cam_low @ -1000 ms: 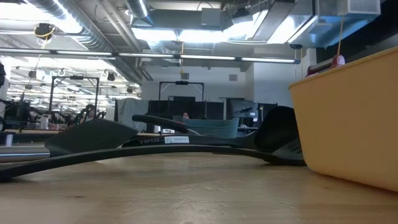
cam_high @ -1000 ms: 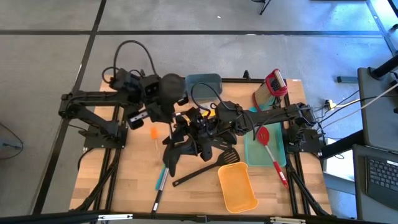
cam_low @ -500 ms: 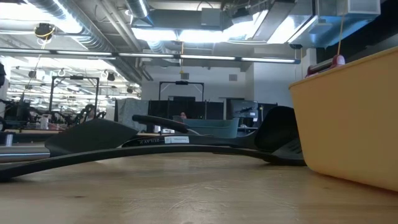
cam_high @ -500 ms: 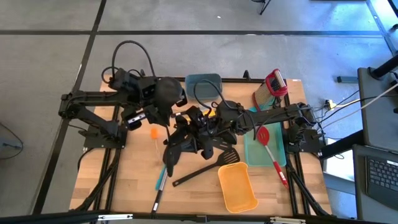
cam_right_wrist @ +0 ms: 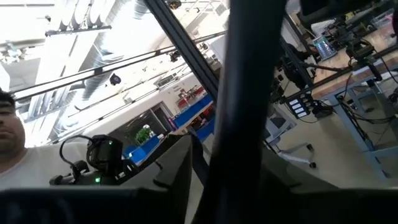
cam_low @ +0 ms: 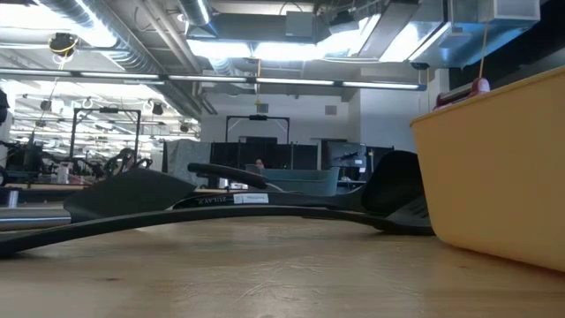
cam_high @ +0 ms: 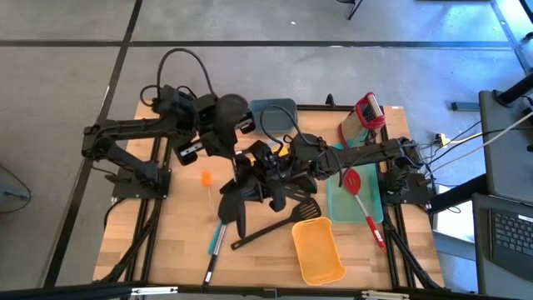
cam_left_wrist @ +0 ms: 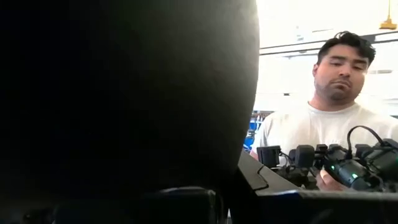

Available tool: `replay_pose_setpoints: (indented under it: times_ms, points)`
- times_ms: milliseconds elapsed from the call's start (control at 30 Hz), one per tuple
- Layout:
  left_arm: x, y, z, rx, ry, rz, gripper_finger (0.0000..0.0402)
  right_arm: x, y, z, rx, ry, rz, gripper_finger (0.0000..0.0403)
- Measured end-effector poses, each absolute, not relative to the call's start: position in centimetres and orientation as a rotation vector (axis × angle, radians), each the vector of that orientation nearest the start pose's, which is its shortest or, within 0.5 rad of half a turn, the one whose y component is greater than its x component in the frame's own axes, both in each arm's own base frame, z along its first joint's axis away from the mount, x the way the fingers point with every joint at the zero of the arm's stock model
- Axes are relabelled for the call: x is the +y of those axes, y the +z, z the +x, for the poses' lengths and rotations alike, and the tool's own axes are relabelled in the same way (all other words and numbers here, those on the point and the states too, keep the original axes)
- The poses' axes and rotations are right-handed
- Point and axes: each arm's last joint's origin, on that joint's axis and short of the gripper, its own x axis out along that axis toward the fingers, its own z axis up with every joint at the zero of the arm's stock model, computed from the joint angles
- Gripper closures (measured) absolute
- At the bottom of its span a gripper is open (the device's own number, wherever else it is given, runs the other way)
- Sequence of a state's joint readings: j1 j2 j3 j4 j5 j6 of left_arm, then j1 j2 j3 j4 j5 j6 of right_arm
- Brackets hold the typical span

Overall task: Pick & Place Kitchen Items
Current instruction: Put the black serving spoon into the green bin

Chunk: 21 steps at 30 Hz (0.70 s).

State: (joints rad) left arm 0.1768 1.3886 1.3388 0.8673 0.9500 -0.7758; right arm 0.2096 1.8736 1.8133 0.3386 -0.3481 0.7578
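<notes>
My left gripper (cam_high: 218,133) is raised over the table's middle left, shut on a black utensil whose broad round head (cam_high: 230,112) fills the left wrist view (cam_left_wrist: 124,93). My right gripper (cam_high: 251,158) reaches in from the right just below that head, and a dark handle (cam_right_wrist: 242,93) runs up between its fingers. Under both grippers several black turners and ladles (cam_high: 250,200) lie heaped on the wood; the low view shows them flat on the tabletop (cam_low: 221,208). An orange-headed spatula (cam_high: 206,179) and a teal-handled one (cam_high: 215,242) lie to their left. My left gripper holds the black utensil close under its round head (cam_left_wrist: 186,174); the head itself hides the fingers and the place of contact. The utensil is lifted clear of the table, head toward the far edge. My right gripper has the dark handle (cam_right_wrist: 214,180) between its two fingers, which lie across it, coming level from the table's right. The handle runs upright through the hold, clear of the table.
A yellow bin (cam_high: 318,250) stands near the front edge and looms at the right of the low view (cam_low: 494,168). A teal tray (cam_high: 371,208) at the right holds a red spoon (cam_high: 360,196). A teal container (cam_high: 272,110) stands far. A person (cam_left_wrist: 336,99) is beyond the table.
My left gripper has shifted a little toward the table's far edge and right, carrying the black round head with it. The heap of utensils on the table lies as before.
</notes>
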Motion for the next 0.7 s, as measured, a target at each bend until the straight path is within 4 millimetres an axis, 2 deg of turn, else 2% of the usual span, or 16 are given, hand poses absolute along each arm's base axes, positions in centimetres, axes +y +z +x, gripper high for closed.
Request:
replay_pose_setpoints:
  times_ms: [100,367,700]
  points:
    - [2.58,47.18,27.81,-0.364,-0.945,-0.269,0.0398,10.09,42.61,42.67,-0.047,0.631,0.73,0.0314]
    - [2.55,47.27,27.59,-0.356,-0.967,-0.254,0.0398,10.03,42.45,42.76,-0.04,0.598,0.741,0.032]
    - [3.12,47.4,27.34,-0.336,-0.946,-0.32,0.0381,9.98,42.3,42.79,-0.02,0.548,0.77,0.0321]
